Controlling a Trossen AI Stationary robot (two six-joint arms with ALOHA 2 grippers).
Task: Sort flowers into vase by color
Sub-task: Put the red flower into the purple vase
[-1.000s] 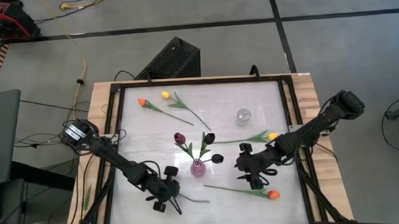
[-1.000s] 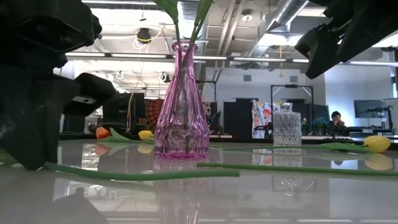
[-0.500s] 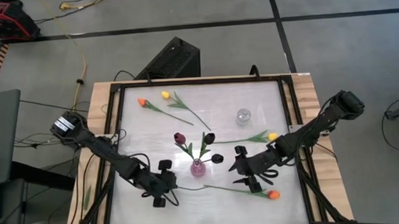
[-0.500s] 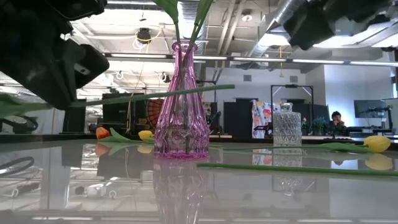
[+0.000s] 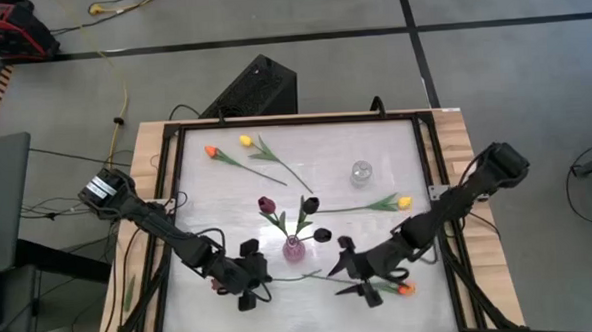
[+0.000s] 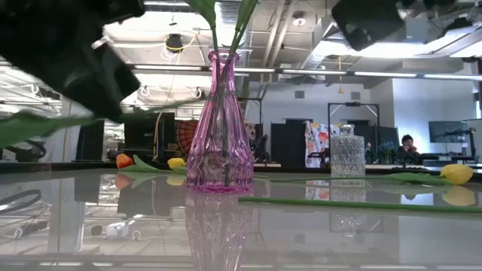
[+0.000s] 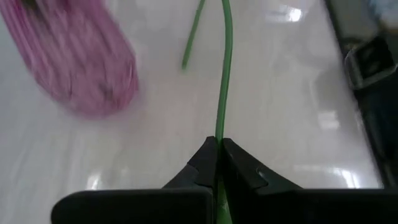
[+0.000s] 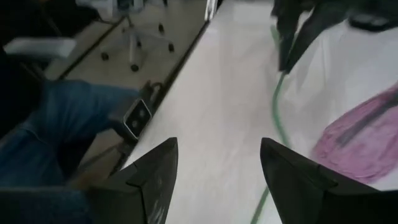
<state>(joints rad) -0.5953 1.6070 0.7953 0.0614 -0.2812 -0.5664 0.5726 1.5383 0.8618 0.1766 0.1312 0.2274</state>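
Three dark-headed flowers (image 5: 311,204) already stand in the pink vase (image 5: 294,249), which sits a little toward the front edge of the bench (image 5: 207,200); we judge that colour group nearly or wholly done. The clear vase (image 5: 361,171), nearer the back edge, holds nothing yet. Left to sort, as far as we can see: an orange flower (image 5: 211,151) and a yellow flower (image 5: 245,140) at the back left corner, another yellow one (image 5: 404,202) toward the right edge, and an orange-headed flower (image 5: 406,289) near the front edge. Our left tool (image 7: 218,149) is clenched on another flower's green stem (image 7: 224,74), front left of the pink vase. Our right tool (image 5: 361,281) hovers over the front orange flower, close to its stem end, with its fingers (image 8: 155,174) spread and nothing between them. We judge the task roughly at its midpoint, the orange and yellow groups not yet started.
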